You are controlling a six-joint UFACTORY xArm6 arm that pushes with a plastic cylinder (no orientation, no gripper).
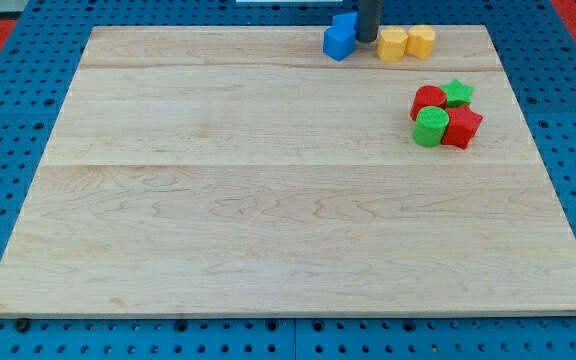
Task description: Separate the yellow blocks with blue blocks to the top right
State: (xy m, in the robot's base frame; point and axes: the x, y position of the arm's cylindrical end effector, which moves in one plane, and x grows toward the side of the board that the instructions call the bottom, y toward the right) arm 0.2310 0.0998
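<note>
Standing between blue blocks (341,38) and yellow blocks (406,42) at the wooden table's (268,220) top edge, my tip (367,40); no gripper fitted. Separation judged partial.

Red-green cluster (446,115) beside open board (268,220)

Bright even light, soft shadows, sharp focus
</note>
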